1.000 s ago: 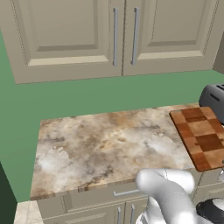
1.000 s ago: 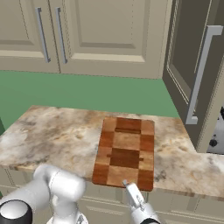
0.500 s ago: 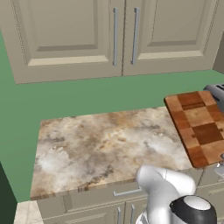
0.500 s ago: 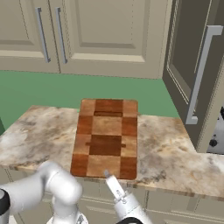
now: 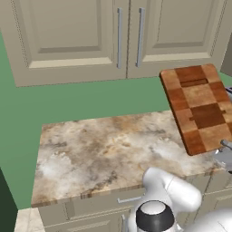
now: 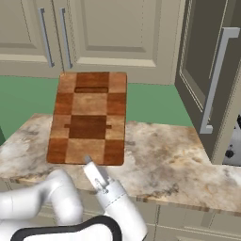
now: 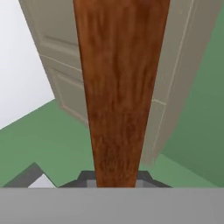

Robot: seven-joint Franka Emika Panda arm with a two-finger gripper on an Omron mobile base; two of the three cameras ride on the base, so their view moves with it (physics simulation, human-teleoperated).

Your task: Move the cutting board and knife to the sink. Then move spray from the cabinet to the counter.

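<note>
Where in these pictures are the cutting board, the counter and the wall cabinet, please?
cutting board point(image 6: 88, 120): right base view, on a dark centre block of its checkered face.
counter point(image 5: 99, 149): left base view, on the bare marbled top.
cabinet point(image 5: 68, 36): left base view, on the left door's recessed panel.

Checkered cutting board point(image 6: 89, 117) (tilted) above counter point(image 6: 169, 155)

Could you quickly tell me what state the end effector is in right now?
End effector: closed, gripping the near edge of the checkered reddish-brown wooden cutting board, lifted above the marbled stone counter.
</note>
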